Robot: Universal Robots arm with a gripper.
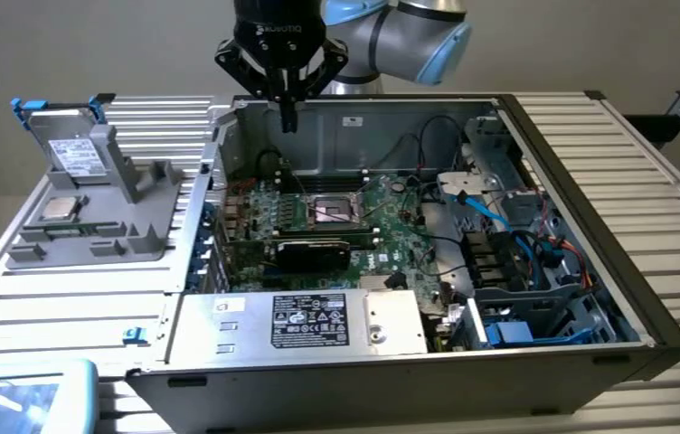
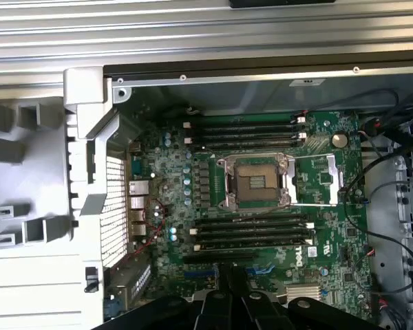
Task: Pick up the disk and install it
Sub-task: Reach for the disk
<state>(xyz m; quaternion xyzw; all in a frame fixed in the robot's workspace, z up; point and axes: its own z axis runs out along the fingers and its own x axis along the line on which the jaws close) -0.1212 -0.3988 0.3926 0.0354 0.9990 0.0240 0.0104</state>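
The disk (image 1: 75, 155), a silver-grey drive with a white label in a blue carrier, stands tilted on the grey holder (image 1: 99, 231) at the exterior view's left, outside the computer case. My gripper (image 1: 288, 119) hangs above the rear edge of the open case, well to the right of the disk, its fingers shut together with nothing between them. In the wrist view my gripper (image 2: 235, 285) points down over the motherboard (image 2: 261, 206), a little off from the empty processor socket (image 2: 255, 182).
The open case (image 1: 581, 217) holds the motherboard, several cables and a blue-trimmed drive bay (image 1: 521, 330) at the front right. A big silver box with a black label (image 1: 316, 321) sits at the front. A small square processor chip (image 1: 61, 208) lies on the holder.
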